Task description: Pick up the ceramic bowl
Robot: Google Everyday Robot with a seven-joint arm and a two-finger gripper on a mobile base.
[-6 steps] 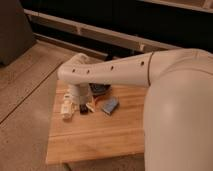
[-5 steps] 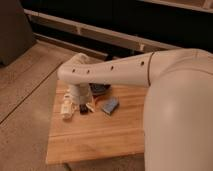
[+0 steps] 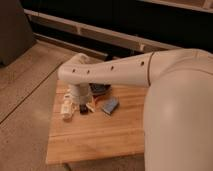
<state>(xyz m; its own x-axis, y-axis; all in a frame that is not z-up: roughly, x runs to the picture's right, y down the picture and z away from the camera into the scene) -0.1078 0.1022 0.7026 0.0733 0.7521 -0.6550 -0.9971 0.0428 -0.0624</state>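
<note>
Blue block [image 3: 111, 105] near tool [image 3: 70, 108], ceramic bowl [image 3: 101, 89]

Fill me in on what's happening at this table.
A robot arm reaches across the wooden table and bends down near its back edge, holding the gripper well above the small items there. The ceramic bowl sits on the table beside it, partly hidden under the arm and not yet lifted. A blue-grey object and a cream-coloured item lie close by.
</note>
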